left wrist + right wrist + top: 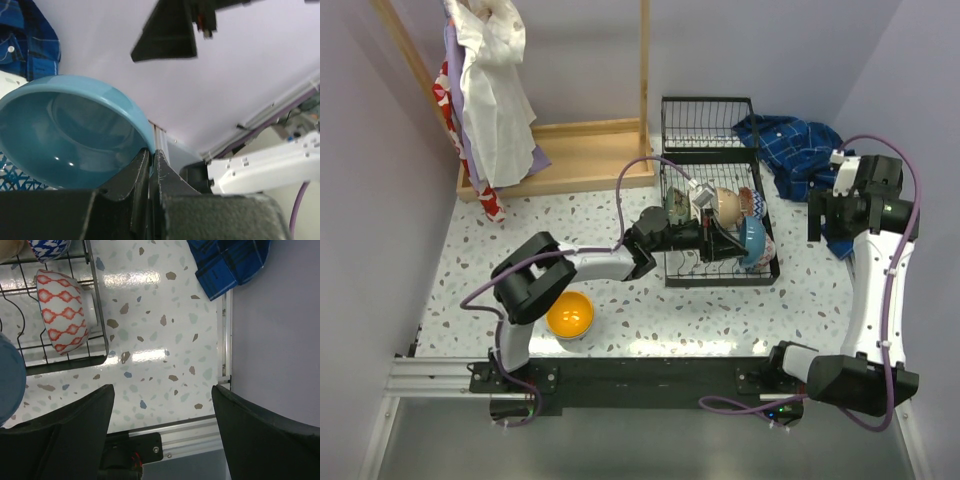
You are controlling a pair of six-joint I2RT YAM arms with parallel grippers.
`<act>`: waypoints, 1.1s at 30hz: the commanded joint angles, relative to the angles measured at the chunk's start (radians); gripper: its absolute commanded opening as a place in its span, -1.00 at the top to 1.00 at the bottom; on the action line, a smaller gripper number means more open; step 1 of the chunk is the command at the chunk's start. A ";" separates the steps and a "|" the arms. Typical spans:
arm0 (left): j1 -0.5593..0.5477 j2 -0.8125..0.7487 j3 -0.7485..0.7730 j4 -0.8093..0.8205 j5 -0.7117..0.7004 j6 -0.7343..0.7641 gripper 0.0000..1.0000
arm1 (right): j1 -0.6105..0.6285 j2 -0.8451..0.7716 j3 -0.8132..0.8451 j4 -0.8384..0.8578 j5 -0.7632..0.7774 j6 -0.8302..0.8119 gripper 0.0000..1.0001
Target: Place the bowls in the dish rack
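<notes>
The left gripper [151, 153] is clamping down on the rim of a glossy teal bowl [65, 135]. That bowl is held on edge above the right side of the black wire dish rack [720, 281], just beside a red-orange patterned bowl [62, 310]. I'm counting four bowls sitting in the rack, including a pale green bowl [677, 205] and a beige bowl [727, 205], plus one yellow bowl [569, 315] sitting alone on the speckled table [650, 310]. The right gripper [161, 390] is hanging over the table beside the rack, fingers spread wide and gripping nothing.
</notes>
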 commanded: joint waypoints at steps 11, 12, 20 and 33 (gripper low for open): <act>-0.004 0.094 0.057 0.080 -0.177 -0.282 1.00 | -0.005 -0.015 -0.006 -0.035 0.019 0.015 -0.66; -0.004 0.096 0.054 0.083 -0.174 -0.282 1.00 | -0.005 -0.013 -0.010 -0.036 0.014 0.016 -0.66; 0.000 0.139 0.053 0.082 -0.165 -0.251 1.00 | -0.005 -0.018 -0.026 -0.042 -0.003 0.029 -0.66; 0.011 0.249 0.082 0.094 -0.157 -0.265 1.00 | -0.005 -0.082 -0.118 -0.050 0.005 0.029 -0.65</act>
